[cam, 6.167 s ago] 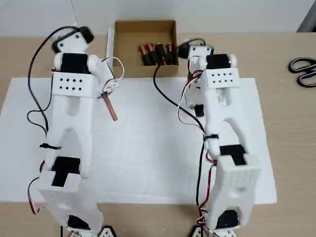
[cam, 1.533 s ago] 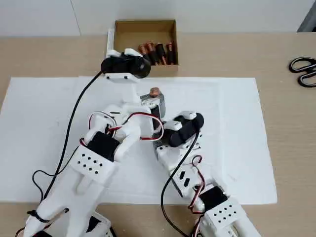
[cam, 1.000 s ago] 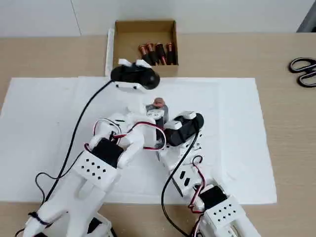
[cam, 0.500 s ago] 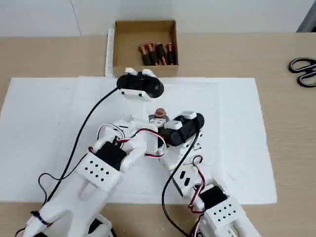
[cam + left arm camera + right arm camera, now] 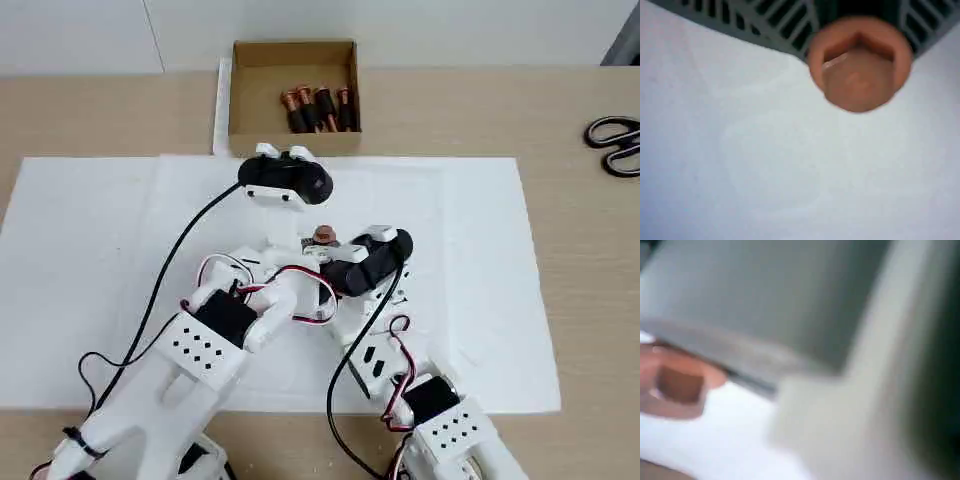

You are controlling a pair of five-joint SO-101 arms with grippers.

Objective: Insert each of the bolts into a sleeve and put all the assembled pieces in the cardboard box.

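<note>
1. The bolt [image 5: 323,236] stood near the middle of the white sheet [image 5: 80,260], its copper hex-socket head facing up and its shank hidden.
2. The left gripper [image 5: 308,248] and the right gripper [image 5: 340,258] met at the bolt from the left and right. Arm parts covered them, so I could not tell whether either was parted or clamped.
3. In the left wrist view, a dark ribbed part sat right behind the bolt head.
4. The left arm's black wrist camera [image 5: 285,180] hung between the bolt and the cardboard box [image 5: 258,100].
5. The box sat at the far edge of the sheet, with 4 assembled pieces [image 5: 320,108] lying side by side in its right half.
6. Scissors [image 5: 615,140] lay on the bare table [image 5: 100,110], far right, well apart from both arms.
</note>
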